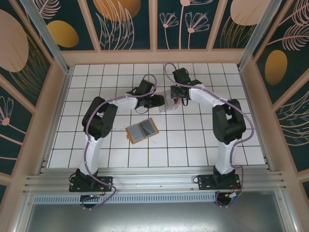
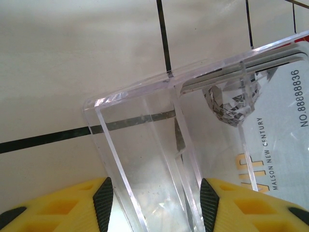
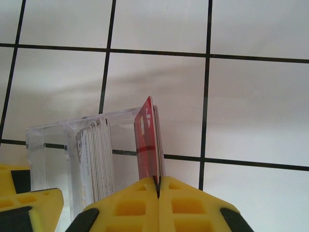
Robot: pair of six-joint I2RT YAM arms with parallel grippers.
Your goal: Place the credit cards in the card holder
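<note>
The wallet [image 1: 141,129] lies open and flat on the bench [image 1: 193,145], grey lining up, between the two arms and near of both claws. No card can be seen in it. Bare tiles ring it on every side.

Farther back, the clear case [image 1: 169,104] stands between the claws. The left claw [image 2: 156,203] straddles the case's empty section, its pads apart on either side, not yet pinching the case. The next section holds pale cards [image 2: 280,145] with printed lettering, cut off at the picture's right edge.

The right claw [image 3: 158,186] is pressed together on a red card [image 3: 147,140], which stands on edge at the right end of the case and rises above the rim. Whether its lower edge sits inside the case cannot be told. Thin pale edges lie against it; how many is unclear. A stack of pale cards [image 3: 96,159] fills the section to its left.

Open tiles run far, left and right of the case to the wooden walls.
</note>
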